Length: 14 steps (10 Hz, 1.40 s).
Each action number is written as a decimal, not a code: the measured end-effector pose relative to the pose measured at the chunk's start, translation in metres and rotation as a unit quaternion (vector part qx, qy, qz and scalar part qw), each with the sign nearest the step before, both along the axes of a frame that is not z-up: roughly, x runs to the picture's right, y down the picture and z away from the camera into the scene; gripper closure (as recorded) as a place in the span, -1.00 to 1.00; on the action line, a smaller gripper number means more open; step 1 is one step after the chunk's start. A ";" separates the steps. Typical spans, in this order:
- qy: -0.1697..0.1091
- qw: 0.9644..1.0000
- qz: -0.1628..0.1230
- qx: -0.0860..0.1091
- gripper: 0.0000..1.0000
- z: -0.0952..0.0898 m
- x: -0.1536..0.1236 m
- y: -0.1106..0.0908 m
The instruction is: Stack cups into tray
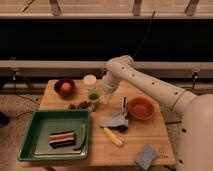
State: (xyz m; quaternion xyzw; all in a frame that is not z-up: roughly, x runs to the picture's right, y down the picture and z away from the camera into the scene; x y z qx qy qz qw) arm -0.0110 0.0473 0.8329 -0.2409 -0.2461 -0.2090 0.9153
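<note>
The pale green cup sits in a dark metal cup on the wooden table, just beyond the far right corner of the dark green tray. My gripper hangs down from the white arm right beside the green cup, on its right side. A dark grey shiny thing lies mid-table near the orange bowl. The tray holds a brown striped block and a dark utensil.
A white jar stands just behind the green cup. A dark red bowl with an orange ball sits at the back left. An orange bowl, a yellow object and a grey-blue sponge lie to the right.
</note>
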 end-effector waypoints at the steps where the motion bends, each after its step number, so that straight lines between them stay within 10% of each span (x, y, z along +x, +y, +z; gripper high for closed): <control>1: -0.001 1.000 0.001 -0.003 -0.60 0.000 0.001 0.003; 14: -0.049 0.999 0.010 -0.009 -0.60 -0.014 0.004 0.010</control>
